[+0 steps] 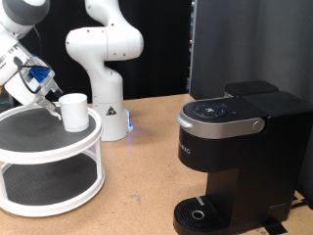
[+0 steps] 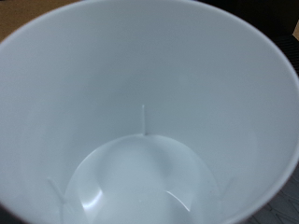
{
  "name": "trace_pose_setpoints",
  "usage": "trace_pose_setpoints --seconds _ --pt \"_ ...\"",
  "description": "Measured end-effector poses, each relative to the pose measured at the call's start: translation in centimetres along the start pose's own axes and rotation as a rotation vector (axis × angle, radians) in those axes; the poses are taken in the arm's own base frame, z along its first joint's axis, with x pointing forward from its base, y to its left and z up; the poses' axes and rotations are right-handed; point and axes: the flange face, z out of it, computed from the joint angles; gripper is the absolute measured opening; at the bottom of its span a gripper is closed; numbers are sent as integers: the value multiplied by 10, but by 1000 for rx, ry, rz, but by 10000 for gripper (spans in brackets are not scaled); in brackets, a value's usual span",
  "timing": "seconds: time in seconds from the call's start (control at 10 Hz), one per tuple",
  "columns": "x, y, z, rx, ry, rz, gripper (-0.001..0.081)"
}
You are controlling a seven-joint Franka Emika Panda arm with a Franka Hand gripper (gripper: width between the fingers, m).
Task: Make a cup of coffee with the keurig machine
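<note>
On white 2-tier stand [image 1: 49, 147], fingers [image 1: 51, 106] touch cup [image 1: 74, 111]; spread not discernible.

This is looking like a robotics lab: a second white jointed robot arm [image 1: 105, 69] is standing idle on the bare wooden tabletop [image 1: 147, 166], black curtains [image 1: 249, 39] are screening the background, and a white two-tier round shelf [image 1: 49, 157] is sitting staged.

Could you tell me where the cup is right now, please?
The cup stands on the top tier of the round white shelf at the exterior view's left, beside the gripper, far from the keurig machine.
</note>
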Motion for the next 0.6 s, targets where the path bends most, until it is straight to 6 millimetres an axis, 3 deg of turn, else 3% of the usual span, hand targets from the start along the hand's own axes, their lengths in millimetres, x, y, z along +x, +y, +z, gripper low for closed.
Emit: trace_pose_setpoints --seconds 0.6 --pt "-16 1 17 -4 46 8 805"
